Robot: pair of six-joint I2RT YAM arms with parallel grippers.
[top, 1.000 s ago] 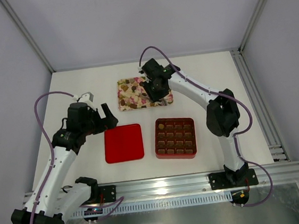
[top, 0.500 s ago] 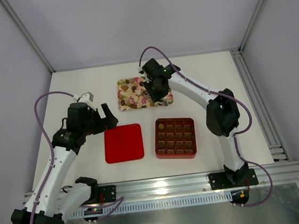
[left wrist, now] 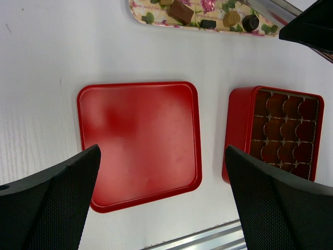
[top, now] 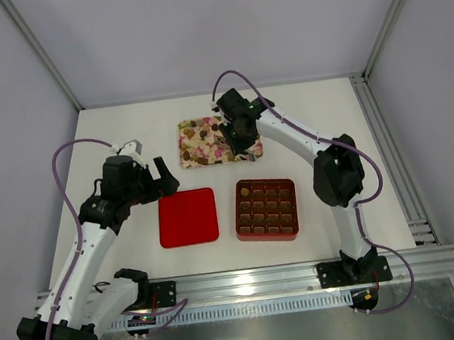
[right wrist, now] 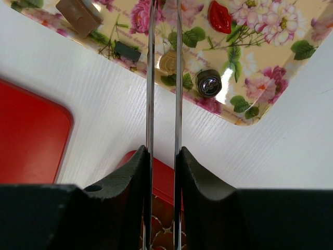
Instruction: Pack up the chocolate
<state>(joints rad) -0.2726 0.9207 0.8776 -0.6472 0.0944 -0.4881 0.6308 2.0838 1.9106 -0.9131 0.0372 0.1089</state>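
Observation:
Several chocolates (top: pixel 202 148) lie on the floral tray (top: pixel 183 148) at the back of the table. In the right wrist view a tan chocolate (right wrist: pixel 168 61) shows between the long metal blades of my right gripper (right wrist: pixel 164 5). The blades stand close together above the tray (right wrist: pixel 260 36), and their tips run off the top edge. A dark round chocolate (right wrist: pixel 208 82) lies just right of them. The red box (top: pixel 266 209) with its brown grid holds one tan piece (top: pixel 245 191). My left gripper (top: pixel 161 177) (left wrist: pixel 162 156) hangs wide open over the red lid (left wrist: pixel 139 140), holding nothing.
The red lid (top: pixel 187 217) lies flat to the left of the box (left wrist: pixel 237 130). A tan square piece (right wrist: pixel 78 15), a small dark block (right wrist: pixel 127 50) and a red lips-shaped sweet (right wrist: pixel 219 16) also lie on the tray. An aluminium rail (top: pixel 246 277) runs along the near edge.
The right gripper's blades have drawn closer together over the tray's right side. The left arm has not moved.

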